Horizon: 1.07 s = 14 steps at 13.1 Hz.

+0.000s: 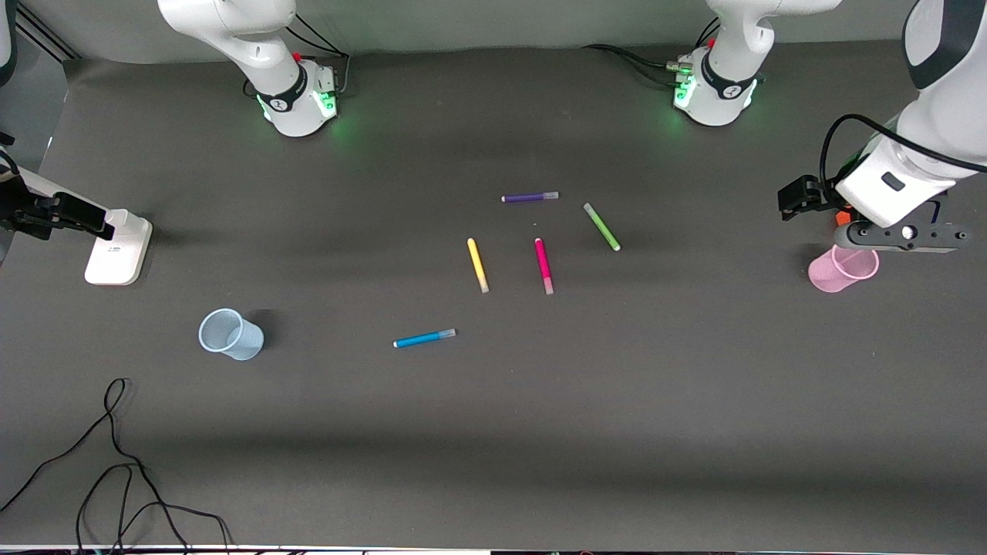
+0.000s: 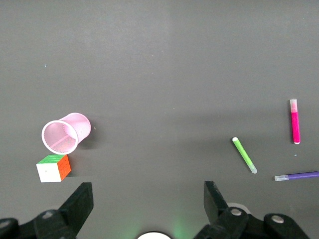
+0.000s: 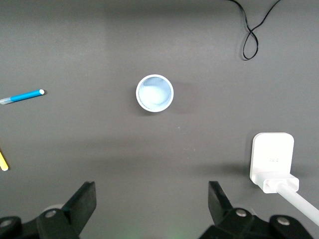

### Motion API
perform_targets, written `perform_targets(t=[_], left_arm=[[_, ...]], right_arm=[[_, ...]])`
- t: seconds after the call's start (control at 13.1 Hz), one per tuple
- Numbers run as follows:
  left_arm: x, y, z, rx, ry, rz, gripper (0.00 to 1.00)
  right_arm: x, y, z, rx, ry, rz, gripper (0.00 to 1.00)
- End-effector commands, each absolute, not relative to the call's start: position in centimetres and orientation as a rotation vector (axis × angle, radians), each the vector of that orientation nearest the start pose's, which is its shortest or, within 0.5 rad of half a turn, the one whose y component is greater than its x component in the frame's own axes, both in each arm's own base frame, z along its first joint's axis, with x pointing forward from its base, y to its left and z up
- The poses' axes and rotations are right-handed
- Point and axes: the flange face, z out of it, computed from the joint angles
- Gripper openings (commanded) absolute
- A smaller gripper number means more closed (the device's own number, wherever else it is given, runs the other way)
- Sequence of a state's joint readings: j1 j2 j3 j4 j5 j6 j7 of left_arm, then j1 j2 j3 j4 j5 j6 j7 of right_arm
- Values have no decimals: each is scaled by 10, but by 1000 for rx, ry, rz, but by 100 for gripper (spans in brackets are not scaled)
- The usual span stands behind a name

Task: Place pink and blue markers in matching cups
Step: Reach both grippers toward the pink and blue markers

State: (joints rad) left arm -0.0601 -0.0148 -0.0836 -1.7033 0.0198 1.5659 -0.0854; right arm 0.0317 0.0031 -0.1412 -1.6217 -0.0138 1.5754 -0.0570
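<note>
The pink marker lies mid-table and also shows in the left wrist view. The blue marker lies nearer the front camera and also shows in the right wrist view. The pale pink cup stands at the left arm's end, also in the left wrist view. The pale blue cup stands toward the right arm's end, also in the right wrist view. My left gripper hangs open and empty over the pink cup. My right gripper is open and empty high over the blue cup, at the left edge of the front view.
A yellow pen, a green pen and a purple pen lie near the pink marker. A colour cube sits beside the pink cup. A white stand and a loose black cable are at the right arm's end.
</note>
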Motion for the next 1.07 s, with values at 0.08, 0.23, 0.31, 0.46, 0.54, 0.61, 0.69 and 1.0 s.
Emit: perform_targets(t=[0.08, 0.23, 0.31, 0.46, 0.54, 0.61, 0.69, 1.0], left_arm=[[531, -75, 564, -3102, 86, 230, 99], [529, -75, 563, -3102, 86, 237, 99], [528, -76, 562, -3102, 88, 237, 99], [524, -76, 556, -3101, 93, 232, 98], [522, -78, 550, -3109, 92, 222, 98], [523, -82, 544, -3164, 74, 236, 98], [526, -84, 537, -3209, 55, 250, 98], [524, -95, 482, -3225, 42, 207, 98]], right_arm=[[550, -64, 606, -3171, 59, 51, 100], [550, -64, 607, -3171, 62, 48, 100], [550, -64, 608, -3172, 62, 46, 100], [552, -64, 606, -3172, 57, 51, 100], [552, -63, 607, -3165, 50, 47, 100], [552, -64, 606, -3162, 52, 47, 100], [553, -62, 606, -3164, 40, 47, 100], [563, -18, 596, -3167, -60, 55, 100]])
